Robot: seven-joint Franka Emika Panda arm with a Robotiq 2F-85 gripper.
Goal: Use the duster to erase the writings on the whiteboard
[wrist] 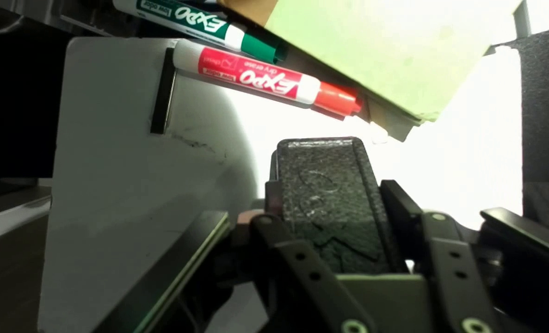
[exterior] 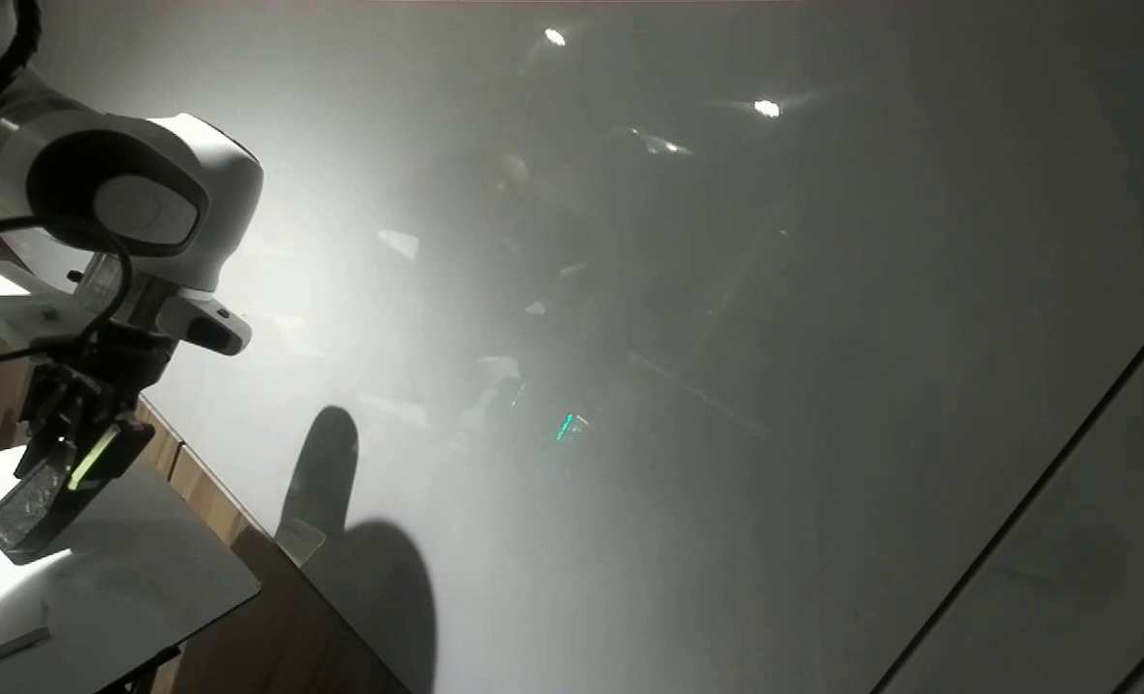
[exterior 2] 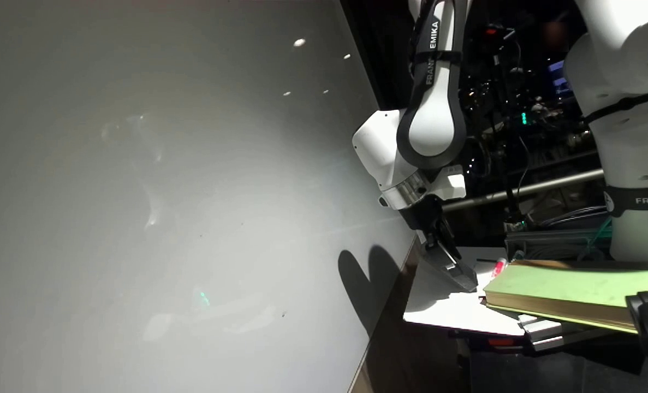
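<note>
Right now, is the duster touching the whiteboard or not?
Apart. An exterior view shows it: part of the small white tabletop and a wooden strip lie between the duster and the whiteboard.

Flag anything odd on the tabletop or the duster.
Two things, both minor. In the wrist view, dark smudges mar the white tabletop near the end of the black strip, possibly leftover ink. Squiggly dark lines cross the duster held in the gripper; marks or grooves, can't tell.
</note>
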